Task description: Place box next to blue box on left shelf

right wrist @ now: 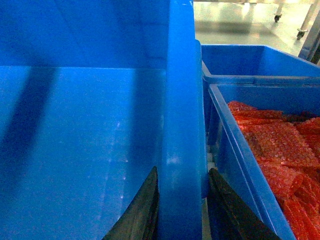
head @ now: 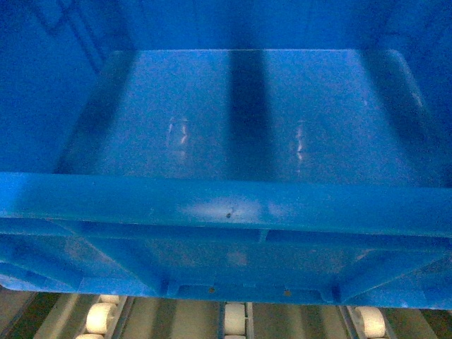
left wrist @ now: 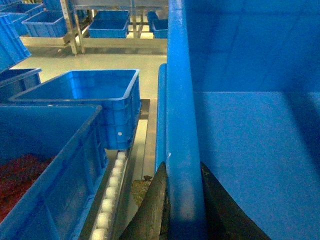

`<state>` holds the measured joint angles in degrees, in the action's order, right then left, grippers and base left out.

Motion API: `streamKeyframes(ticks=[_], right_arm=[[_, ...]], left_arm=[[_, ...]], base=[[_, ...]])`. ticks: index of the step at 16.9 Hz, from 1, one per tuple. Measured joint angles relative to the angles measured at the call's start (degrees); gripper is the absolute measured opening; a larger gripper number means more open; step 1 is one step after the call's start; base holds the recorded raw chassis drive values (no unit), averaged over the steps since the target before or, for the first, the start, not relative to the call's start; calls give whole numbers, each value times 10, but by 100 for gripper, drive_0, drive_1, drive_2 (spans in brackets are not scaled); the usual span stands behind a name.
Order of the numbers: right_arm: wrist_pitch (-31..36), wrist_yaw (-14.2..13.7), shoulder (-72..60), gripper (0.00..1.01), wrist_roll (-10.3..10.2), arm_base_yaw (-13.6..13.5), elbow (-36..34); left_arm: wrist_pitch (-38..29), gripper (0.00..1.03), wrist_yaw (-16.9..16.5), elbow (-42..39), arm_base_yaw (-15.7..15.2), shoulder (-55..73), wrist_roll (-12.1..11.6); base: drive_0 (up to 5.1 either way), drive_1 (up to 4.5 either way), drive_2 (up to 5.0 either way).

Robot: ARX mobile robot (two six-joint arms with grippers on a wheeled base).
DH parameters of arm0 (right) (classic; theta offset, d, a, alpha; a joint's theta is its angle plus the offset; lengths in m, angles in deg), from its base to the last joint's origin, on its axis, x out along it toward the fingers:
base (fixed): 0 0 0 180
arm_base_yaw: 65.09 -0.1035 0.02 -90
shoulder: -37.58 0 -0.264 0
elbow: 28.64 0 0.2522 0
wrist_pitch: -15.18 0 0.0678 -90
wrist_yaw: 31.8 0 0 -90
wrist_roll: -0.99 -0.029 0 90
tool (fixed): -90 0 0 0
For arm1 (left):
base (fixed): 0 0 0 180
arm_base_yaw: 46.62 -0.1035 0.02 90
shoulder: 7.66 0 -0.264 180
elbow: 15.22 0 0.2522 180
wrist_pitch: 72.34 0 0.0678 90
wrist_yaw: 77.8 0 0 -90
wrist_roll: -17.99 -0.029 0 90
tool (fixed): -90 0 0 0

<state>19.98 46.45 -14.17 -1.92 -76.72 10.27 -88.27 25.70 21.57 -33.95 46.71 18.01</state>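
Observation:
The box (head: 226, 120), a large bright-blue crate, fills the head view, with its thick near rim (head: 226, 208) carrying a small dark speck. It hangs over white rollers (head: 234, 318). My left gripper (left wrist: 183, 167) is shut on the box's left wall rim (left wrist: 180, 100), one dark finger (left wrist: 152, 205) outside and one inside. My right gripper (right wrist: 183, 170) is shut on the right wall rim (right wrist: 180, 100) in the same way. To the left stand a blue box (left wrist: 55, 170) holding red material and an empty blue box (left wrist: 100, 95) behind it.
A roller track (left wrist: 112, 195) runs between the held box and the left boxes. On the right, a blue crate (right wrist: 235, 145) full of red bubble wrap (right wrist: 280, 145) sits close against the held box, with another crate (right wrist: 250, 60) behind. Shelving with more blue crates (left wrist: 107, 25) stands across the floor.

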Motion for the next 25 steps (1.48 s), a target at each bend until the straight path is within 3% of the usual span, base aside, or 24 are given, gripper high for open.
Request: streamKeyframes(ticks=[25], right_arm=[[0,0,0,20,0,0,0]], left_arm=[[0,9,0,0,0,0,0]], base=[[0,0,0]])
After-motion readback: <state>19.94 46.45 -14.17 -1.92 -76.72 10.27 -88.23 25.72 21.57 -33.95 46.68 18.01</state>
